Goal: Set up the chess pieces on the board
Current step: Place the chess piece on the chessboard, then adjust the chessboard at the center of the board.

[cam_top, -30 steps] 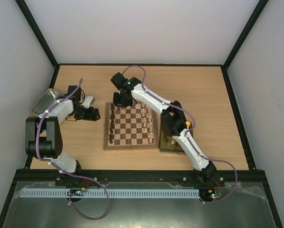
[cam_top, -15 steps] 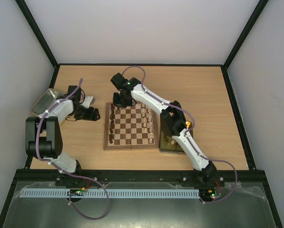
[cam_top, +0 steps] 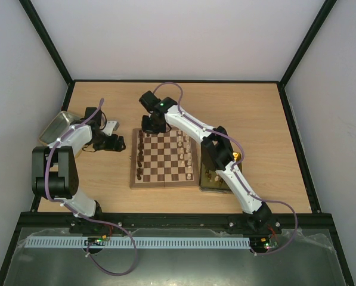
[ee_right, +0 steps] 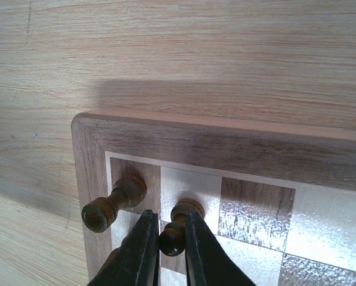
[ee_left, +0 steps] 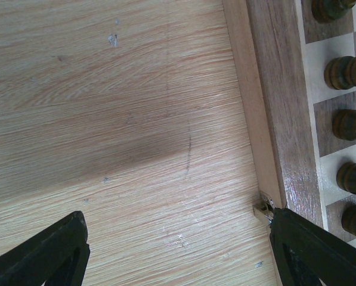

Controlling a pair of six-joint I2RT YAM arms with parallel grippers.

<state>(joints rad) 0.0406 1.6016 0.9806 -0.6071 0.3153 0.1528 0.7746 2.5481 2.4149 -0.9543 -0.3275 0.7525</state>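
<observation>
The board (cam_top: pixel 163 173) lies mid-table, with dark chess pieces (cam_top: pixel 141 156) down its left files and pale ones (cam_top: pixel 188 156) on the right. My right gripper (ee_right: pixel 167 231) is at the board's far-left corner (ee_right: pixel 91 134), shut on a dark pawn (ee_right: pixel 176 229) whose base rests on a light square. A dark rook-like piece (ee_right: pixel 113 202) stands one square to its left. My left gripper (ee_left: pixel 178 253) hangs open over bare table just left of the board's border (ee_left: pixel 285 119), with nothing between its fingers (ee_left: pixel 52 256). Several dark pieces (ee_left: pixel 347 71) line that edge.
A grey metal tray (cam_top: pixel 57 126) sits at the table's left edge behind the left arm. A yellowish tray (cam_top: pixel 213 186) with a few pieces lies against the board's right side, under the right arm. A small metal latch (ee_left: pixel 264 210) sticks out of the board's left side.
The right jaws have narrowed a little round the dark pawn. Neither arm has visibly shifted.
</observation>
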